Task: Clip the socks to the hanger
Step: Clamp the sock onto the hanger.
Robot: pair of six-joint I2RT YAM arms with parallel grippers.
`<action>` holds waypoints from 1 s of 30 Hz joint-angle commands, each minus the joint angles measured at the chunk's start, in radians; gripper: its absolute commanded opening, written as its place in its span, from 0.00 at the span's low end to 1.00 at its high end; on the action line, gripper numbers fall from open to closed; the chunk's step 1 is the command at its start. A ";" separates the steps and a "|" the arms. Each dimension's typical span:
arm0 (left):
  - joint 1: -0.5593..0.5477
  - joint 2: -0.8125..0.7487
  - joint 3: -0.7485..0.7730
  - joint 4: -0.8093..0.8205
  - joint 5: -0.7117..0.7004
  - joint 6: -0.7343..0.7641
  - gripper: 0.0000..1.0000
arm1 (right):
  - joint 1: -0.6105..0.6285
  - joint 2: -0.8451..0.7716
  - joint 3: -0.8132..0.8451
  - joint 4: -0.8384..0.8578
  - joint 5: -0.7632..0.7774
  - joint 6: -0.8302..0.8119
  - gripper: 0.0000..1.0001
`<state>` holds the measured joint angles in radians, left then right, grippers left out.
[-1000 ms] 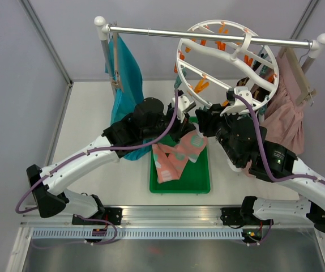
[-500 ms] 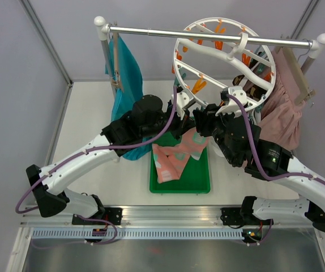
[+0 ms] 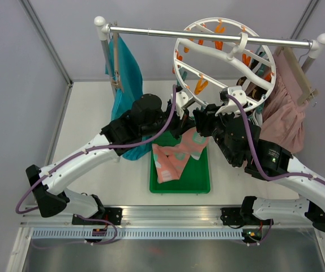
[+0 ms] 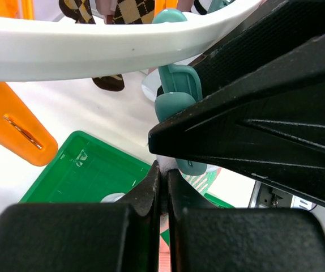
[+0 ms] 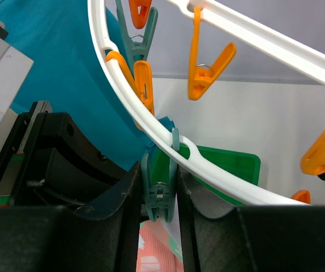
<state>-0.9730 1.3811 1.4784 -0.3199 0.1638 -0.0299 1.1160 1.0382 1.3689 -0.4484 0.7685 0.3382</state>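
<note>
1. Fingers: the left gripper [image 4: 162, 173] has its fingers [image 4: 142, 198] pinched flat together on what looks like a thin edge of the pink sock [image 3: 192, 141]. The right gripper [image 5: 158, 173] has its pads [image 5: 125, 192] clamped on the handle end of a teal clip [image 5: 158, 195]. I can't tell if the clip's mouth is open.
2. Sock location: one end is lifted up at the left fingertips, just under the hanger's lower rim. The rest trails down into the green tray [image 3: 199, 184].
3. Handling, my read: it's light, limp knit, so it will fold and sag. It's not slippery and not fragile. Hold it right at the cuff edge with only a short bit sticking out, otherwise it flops away from the clip.
4. Clip: a stiff sprung plastic peg dangling from the rim, so it can swing. Squeeze it at the handle end, not the mouth.
5. Hanger [image 3: 180, 68]: it hangs by its hook from the rail [image 3: 168, 33] and is tilted. It will probably rock if pushed. An argyle sock [image 4: 131, 8] is already on it.
6. A second pink sock [image 3: 163, 164] lies in the tray.
</note>
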 commanded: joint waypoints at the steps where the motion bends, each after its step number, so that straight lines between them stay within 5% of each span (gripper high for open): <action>1: 0.010 -0.024 0.045 0.039 0.039 -0.033 0.02 | 0.005 0.002 -0.002 0.008 -0.008 -0.022 0.00; 30: 0.080 -0.007 0.077 0.044 0.241 -0.113 0.02 | 0.005 0.002 -0.028 0.033 0.012 -0.070 0.00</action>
<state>-0.8959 1.3815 1.4895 -0.3218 0.3477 -0.1085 1.1164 1.0359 1.3491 -0.4175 0.7834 0.2882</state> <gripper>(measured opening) 0.054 0.338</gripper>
